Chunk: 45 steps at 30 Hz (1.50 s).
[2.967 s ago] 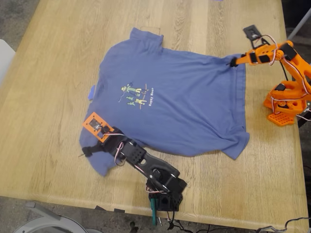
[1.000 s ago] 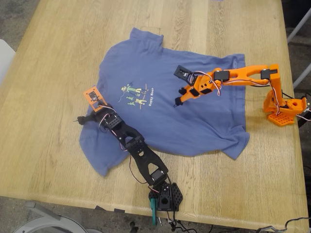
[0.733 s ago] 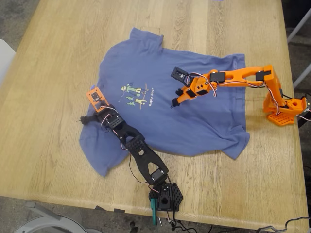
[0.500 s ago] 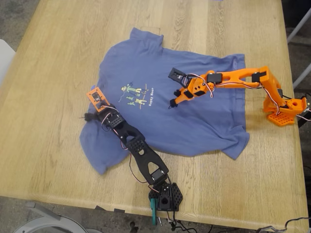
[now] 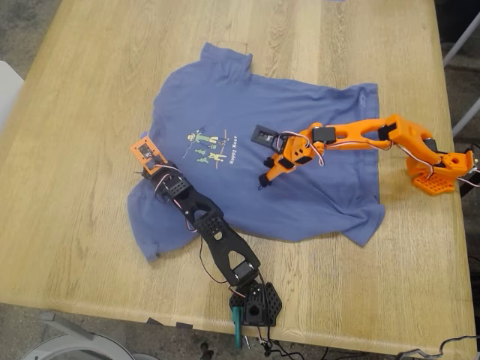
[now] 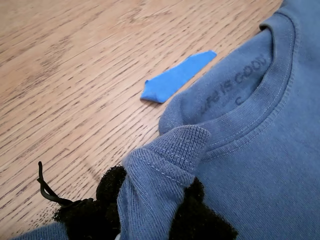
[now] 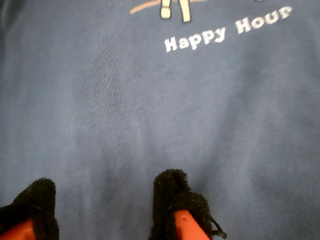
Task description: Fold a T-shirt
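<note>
While the slate-blue T-shirt (image 5: 255, 161) lies spread print-up across the middle of the wooden bench (image 5: 75, 112), you have both arms out over it. Your first claw (image 6: 150, 212), on the black arm, is pinching a bunched fold of the shirt's fabric between its foam-padded fingers (image 6: 110, 192), right by the ribbed neckline. In the exterior view that claw (image 5: 142, 174) sits at the shirt's edge toward that view's left, and the cloth around it is gathered and rumpled. A small blue strip of tape (image 6: 177, 76) lies on the bare wood just beside the collar, not touching the claw.

Your second claw (image 7: 105, 200), on the orange arm, is spread apart, its two padded fingertips (image 7: 172, 192) low over plain blue cloth just short of the white "Happy Hour" lettering (image 7: 227, 31). You probably have the tips grazing the fabric, though the pictures leave contact unclear. In the exterior view the orange arm (image 5: 352, 135) reaches in from that view's right, with its claw (image 5: 264, 180) over the chest, near the cartoon print (image 5: 206, 146).
</note>
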Tool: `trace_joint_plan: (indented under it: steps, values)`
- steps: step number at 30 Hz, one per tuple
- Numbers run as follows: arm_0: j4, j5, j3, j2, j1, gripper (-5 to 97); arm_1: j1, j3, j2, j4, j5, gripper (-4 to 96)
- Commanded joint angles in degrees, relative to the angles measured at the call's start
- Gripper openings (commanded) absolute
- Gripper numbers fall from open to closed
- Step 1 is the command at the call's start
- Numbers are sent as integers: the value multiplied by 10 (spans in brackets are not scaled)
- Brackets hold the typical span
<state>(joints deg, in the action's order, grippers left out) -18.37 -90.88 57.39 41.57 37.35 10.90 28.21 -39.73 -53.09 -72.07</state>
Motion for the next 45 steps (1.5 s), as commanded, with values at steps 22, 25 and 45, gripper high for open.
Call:
trace_joint_plan:
  steps: [22, 25, 45]
  values:
    - [-62, -18, 82, 191, -59, -1, 6, 156, -22, 77, 17, 299]
    - [-62, -20, 124, 230, -68, -1, 6, 154, -10, 72, 18, 284]
    - [-44, -21, 273, 364, -58, -1, -3, 66, 110, 15, 0, 278]
